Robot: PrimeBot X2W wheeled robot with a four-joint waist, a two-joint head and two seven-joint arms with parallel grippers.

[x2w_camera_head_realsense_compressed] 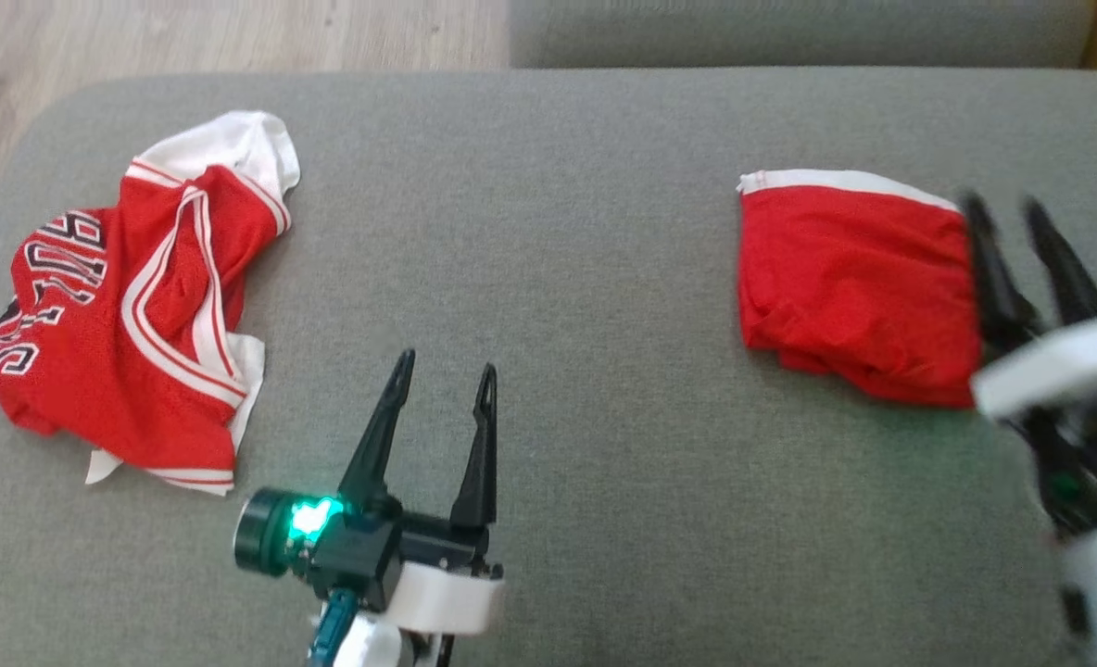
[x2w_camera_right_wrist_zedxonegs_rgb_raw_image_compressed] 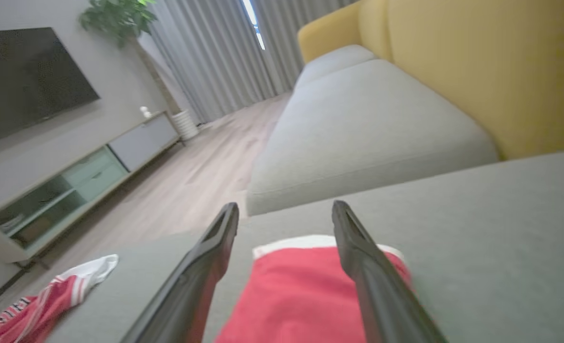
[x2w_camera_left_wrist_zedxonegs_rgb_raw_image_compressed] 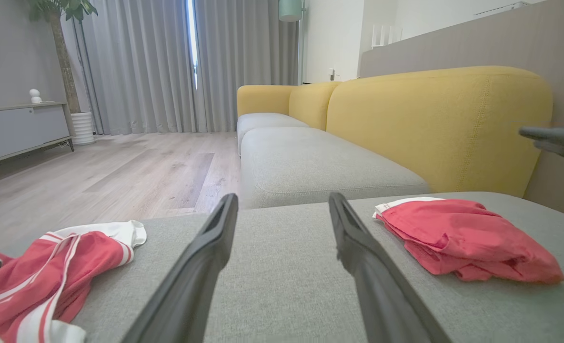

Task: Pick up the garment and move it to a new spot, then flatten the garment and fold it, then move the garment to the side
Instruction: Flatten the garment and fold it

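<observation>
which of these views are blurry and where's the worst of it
Head view: the right gripper is smeared at the right edge, while the left gripper and the crumpled jersey are crisp. Left wrist view: mostly sharp. Right wrist view: softest overall, the folded red garment a blur between the fingers.

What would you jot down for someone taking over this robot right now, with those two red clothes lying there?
Left tool: open, empty, over the bare grey fabric cushion.
Right tool: open, at the right edge of the folded red cloth garment, gripping nothing.
Done: that garment lies folded on the right side.
To do: possibly the crumpled red-and-white mesh jersey on the left, unfolded.
</observation>
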